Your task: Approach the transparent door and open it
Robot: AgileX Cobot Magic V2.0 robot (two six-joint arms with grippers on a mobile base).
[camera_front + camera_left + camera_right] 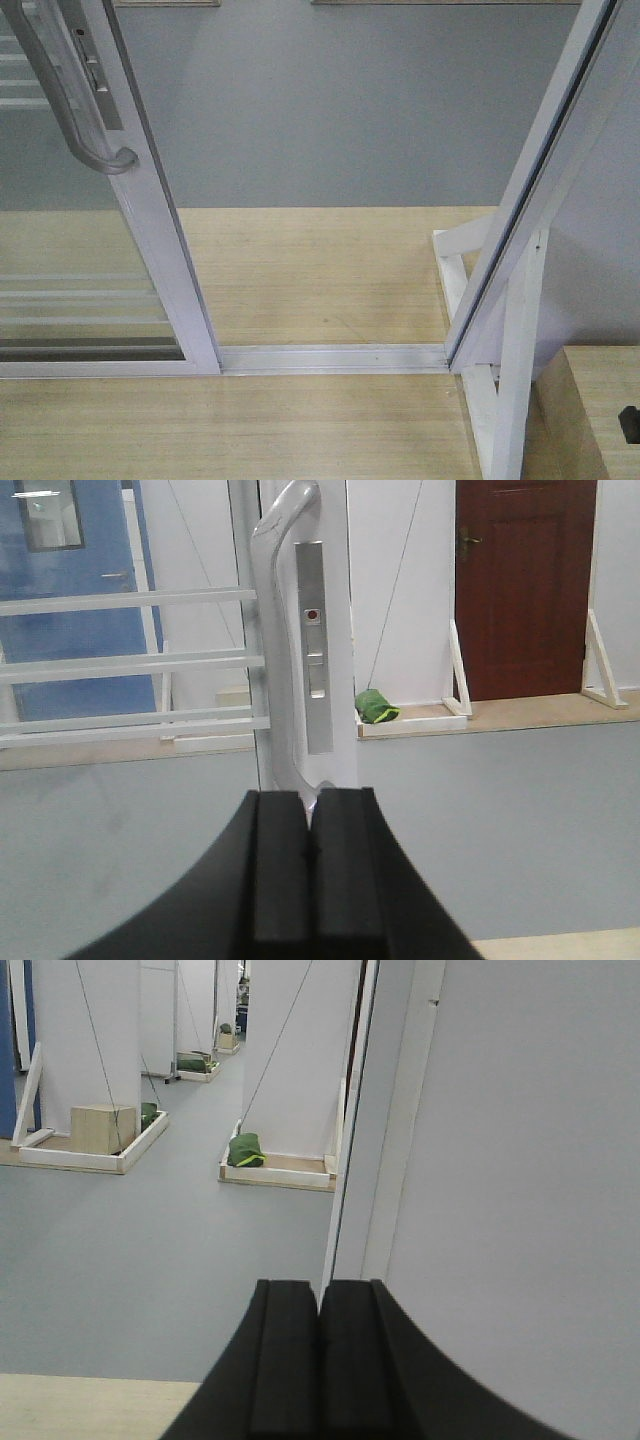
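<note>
The transparent door [150,220] stands at the left of the front view, slid aside, with a wide gap between its white frame and the jamb post [545,190] on the right. Its curved grey handle [75,110] hangs at the upper left. In the left wrist view the same door [130,660] and its handle [275,630] rise straight ahead, just beyond my left gripper [310,805], which is shut with nothing in it. My right gripper [320,1295] is shut and empty too, pointing at the jamb post [375,1120]. Only the right gripper's tip shows in the front view.
A white floor track [335,357] crosses the wooden platform [300,270] between door and post. White braces [470,300] prop the post. Beyond lies grey floor [340,110]. A brown door [525,580] and green bags [375,707] stand further off, with a wooden box [102,1128].
</note>
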